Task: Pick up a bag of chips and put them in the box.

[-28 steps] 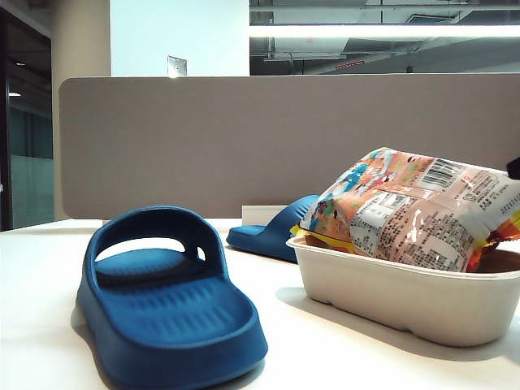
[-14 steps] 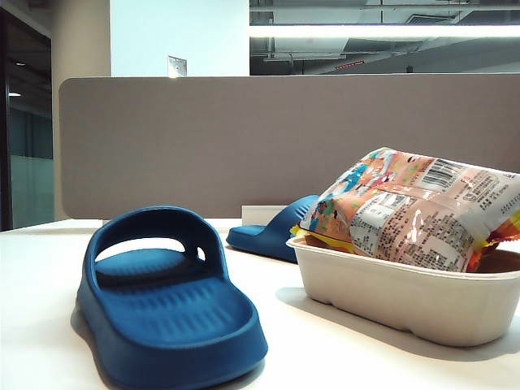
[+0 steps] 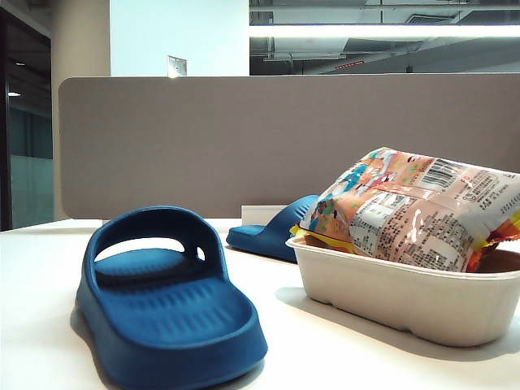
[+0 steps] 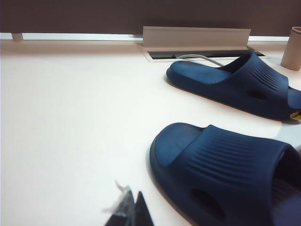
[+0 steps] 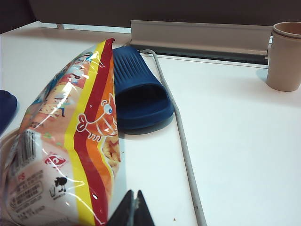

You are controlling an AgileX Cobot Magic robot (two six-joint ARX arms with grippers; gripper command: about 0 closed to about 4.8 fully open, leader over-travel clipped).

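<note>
- The right claw (image 5: 133,207) shows only as two dark fingertips pressed together at the edge of its wrist view; it is shut and grips nothing.
- The left claw (image 4: 134,209) is likewise closed and empty, its tips meeting low over the bare white worktop (image 4: 70,117).
- The bag of chips (image 3: 414,207) lies just beside the right claw, to the side where its yellow-red sealed edge (image 5: 91,141) runs past the fingertips; the two look close but apart.
- The bag rests in the box (image 3: 398,296), propped on the rim and tilted, its long axis running along the box's length.
- The right arm is plainly the nearer one; from the left claw the view holds only two blue slippers (image 4: 225,165) and part of the paper cup, with a sliver of yellow at the frame edge.
- By the look of things the bag is already delivered, so little is left but to keep clear of it.
- Hidden or cut off: neither arm appears in the exterior view, the box's far end runs out of frame, and the right wrist view shows almost nothing of the box under the bag.
- A beige paper cup (image 5: 284,56) stands well apart from the right claw, past a grey cable (image 5: 181,132).
</note>
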